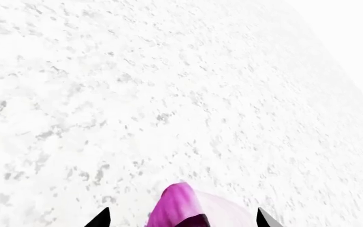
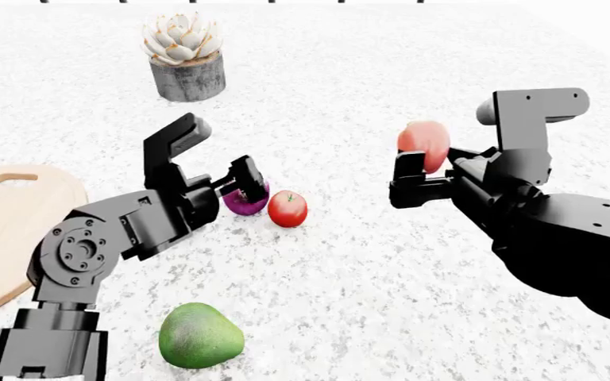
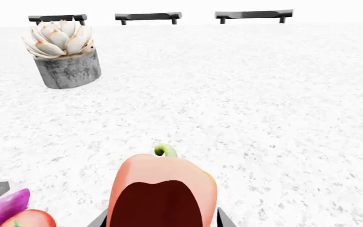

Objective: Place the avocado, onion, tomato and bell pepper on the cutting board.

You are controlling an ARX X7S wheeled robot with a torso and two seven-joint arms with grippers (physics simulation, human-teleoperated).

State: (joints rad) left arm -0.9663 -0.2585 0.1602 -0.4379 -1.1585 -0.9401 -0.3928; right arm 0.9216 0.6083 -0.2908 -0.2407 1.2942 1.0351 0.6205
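so in the left wrist view we see the onion [image 1: 185, 208] between the left gripper [image 1: 183, 218] tips, probably clamped; it's small, firm and slick, so we'd squeeze mid-bulb. head view: right gripper [image 2: 422, 171] holds the bell pepper [image 2: 425, 145] aloft, light and hollow; tomato [image 2: 287, 209], avocado [image 2: 199, 336] loose, cutting board [image 2: 9, 230] cropped at countertop's left edge. right wrist view hides the pepper's base.

Both arms built from matte black, blocky angular links. Left arm [image 2: 125, 230]: large round joint housing, dark grey, ringed with small bolt holes around central hub; ribbed black segment below it. Right arm [image 2: 559, 230]: bulky smooth black shell, grey rounded bracket on top. Gripper fingers seen as black pointed tips in left wrist view.
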